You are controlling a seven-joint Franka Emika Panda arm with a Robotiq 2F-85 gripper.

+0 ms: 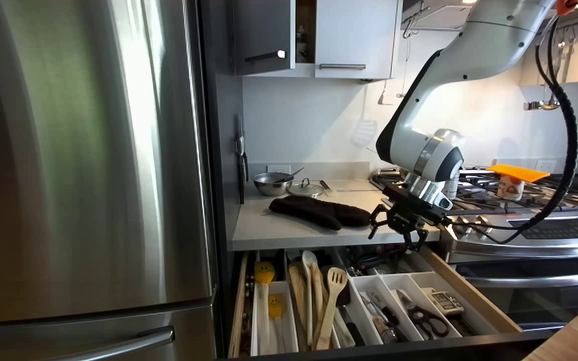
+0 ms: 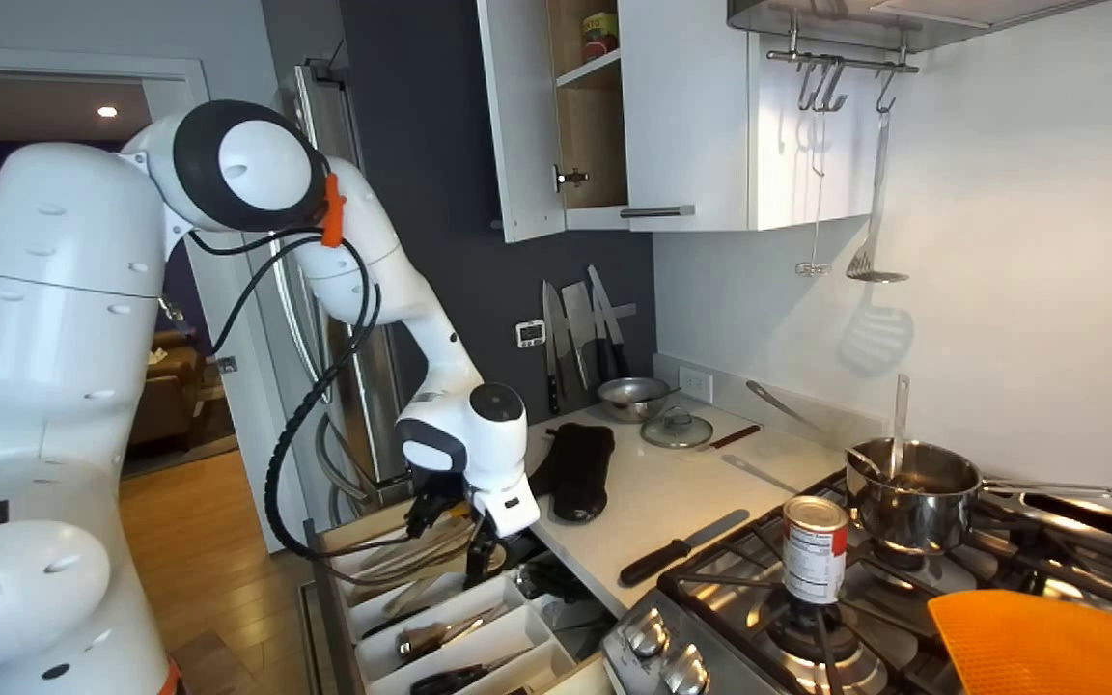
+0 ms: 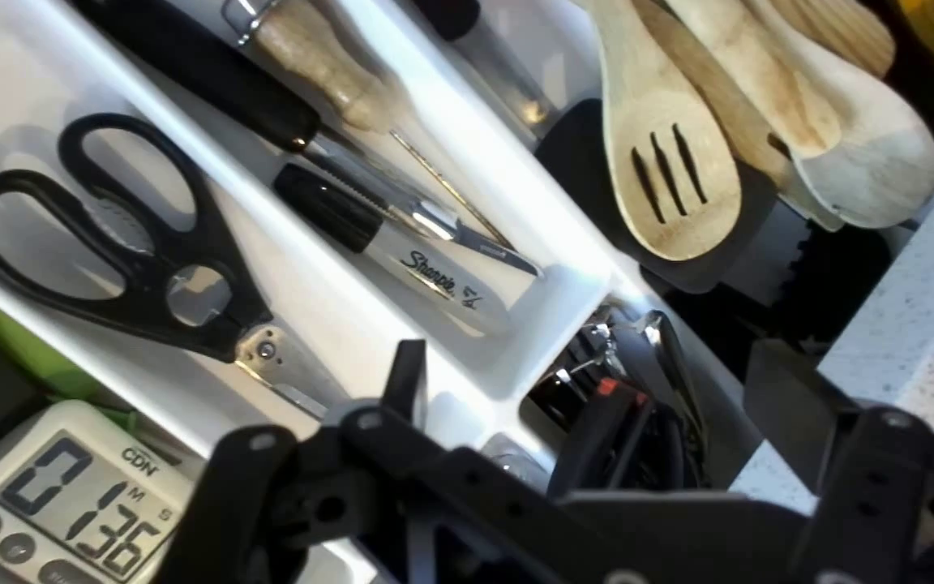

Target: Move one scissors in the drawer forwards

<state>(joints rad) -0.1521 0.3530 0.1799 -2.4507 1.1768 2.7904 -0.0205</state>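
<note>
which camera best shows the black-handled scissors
The wrist view: the scissors appear largest, both handle loops clear, though the claw hides the blade tips. Both exterior views show them smaller; in an exterior view the bottom edge crops the scissors.

White, rounded arm (image 1: 449,75) with small dark dots (image 1: 465,76); black, angular gripper (image 1: 392,242) with pale round pivots (image 3: 262,441); above the gripper, a silver band (image 1: 428,154); beside the gripper, a ribbed black cable (image 1: 572,130); well above the gripper, an orange clip (image 2: 333,210) and black-ringed white disc (image 2: 269,164).
</note>
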